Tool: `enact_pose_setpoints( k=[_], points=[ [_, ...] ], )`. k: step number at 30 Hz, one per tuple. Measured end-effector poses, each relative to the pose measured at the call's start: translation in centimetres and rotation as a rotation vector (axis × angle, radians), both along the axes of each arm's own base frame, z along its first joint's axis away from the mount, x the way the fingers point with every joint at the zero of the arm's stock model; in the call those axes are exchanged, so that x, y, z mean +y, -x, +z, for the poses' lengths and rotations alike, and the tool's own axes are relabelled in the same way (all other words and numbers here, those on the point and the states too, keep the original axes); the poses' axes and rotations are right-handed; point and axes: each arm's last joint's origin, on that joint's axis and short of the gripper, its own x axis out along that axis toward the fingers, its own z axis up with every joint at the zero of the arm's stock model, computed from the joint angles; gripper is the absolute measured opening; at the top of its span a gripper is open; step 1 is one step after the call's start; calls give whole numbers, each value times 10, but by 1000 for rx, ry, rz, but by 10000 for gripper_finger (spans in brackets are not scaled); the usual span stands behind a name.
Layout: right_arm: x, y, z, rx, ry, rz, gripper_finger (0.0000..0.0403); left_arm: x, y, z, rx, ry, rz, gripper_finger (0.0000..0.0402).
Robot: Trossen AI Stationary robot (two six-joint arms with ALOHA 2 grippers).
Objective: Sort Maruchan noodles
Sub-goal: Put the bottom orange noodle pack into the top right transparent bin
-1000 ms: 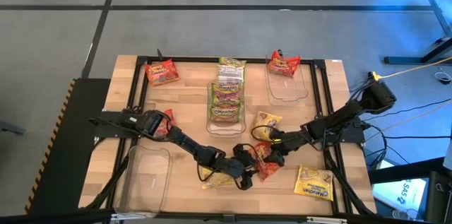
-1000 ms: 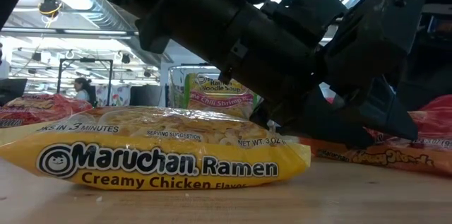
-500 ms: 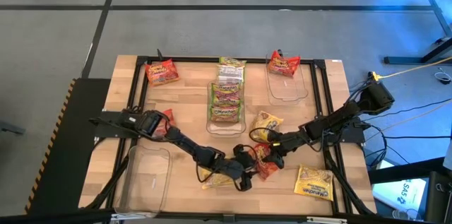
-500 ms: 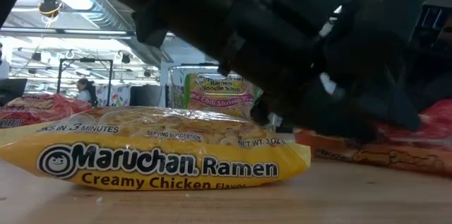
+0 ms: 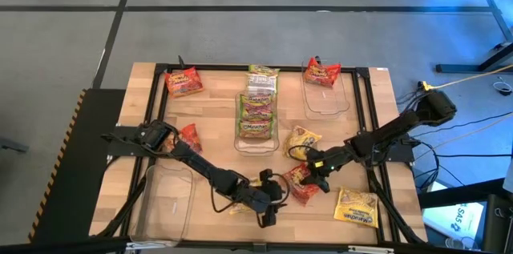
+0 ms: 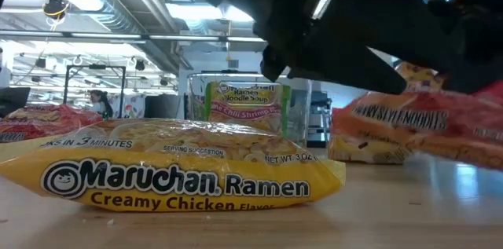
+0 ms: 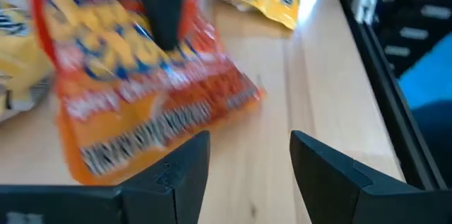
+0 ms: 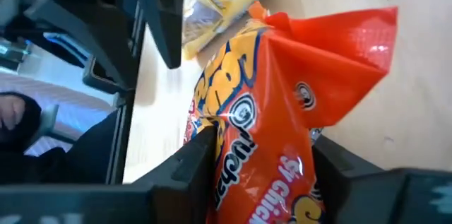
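Observation:
Maruchan noodle packets lie scattered over the wooden table. A red packet (image 5: 300,183) near the table's front middle is held by my right gripper (image 5: 315,174), which reaches in from the right and is shut on it. My left gripper (image 5: 267,212) hovers open just left of that packet, touching nothing; in the left wrist view the red packet (image 7: 141,90) lies ahead of its fingers. A yellow packet (image 6: 173,166) lies flat under the left arm. Other yellow packets (image 5: 303,142) (image 5: 357,206) lie nearby. My right gripper pinches the red packet between its two fingers at the end (image 8: 275,160) nearest the right arm. One finger (image 7: 166,12) lies on the printed face. The fingers slant down from the table's right. The packet sticks out ahead of them, tilted and raised off the table (image 6: 424,127).
A clear bin (image 5: 256,138) in the middle holds green packets. A far-right bin (image 5: 325,98) has a red packet at its far end. A third bin (image 5: 164,198) stands at the near left. Red packets (image 5: 183,82) (image 5: 189,135) lie on the left half. A black frame (image 5: 370,126) borders the table.
My right gripper has shut on the red packet, rolled and risen, lifting the packet off the table. My left gripper has risen and drawn back toward the table's near edge, away from the packet, staying open.

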Motion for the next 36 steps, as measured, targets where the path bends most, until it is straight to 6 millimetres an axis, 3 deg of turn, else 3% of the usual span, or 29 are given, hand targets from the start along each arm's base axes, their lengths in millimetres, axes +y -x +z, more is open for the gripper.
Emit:
enact_pose_setpoints(
  k=[5, 9, 16, 20, 24, 29, 36],
  points=[
    [-3, 6, 18, -67, 18, 24, 138, -6, 2, 1, -7, -31, -41, 190],
    [-5, 8, 38, -59, 131, 55, 138, -2, -1, 2, -15, -25, -62, 190],
    [-12, 5, 111, 35, 598, 71, 138, -3, -3, -1, -27, 8, -112, 190],
    [-27, 9, 154, 123, 822, 9, 138, -4, -3, 0, -49, 14, -119, 190],
    [-50, 12, 182, 192, 971, -38, 138, -3, -3, 0, -47, 11, -120, 190],
    [-87, 12, 196, 297, 1143, -66, 138, -4, -3, 0, -49, 12, -121, 190],
    [-150, 15, 183, 525, 1304, 6, 138, -4, -3, 0, -49, 11, -121, 190]
  ],
)
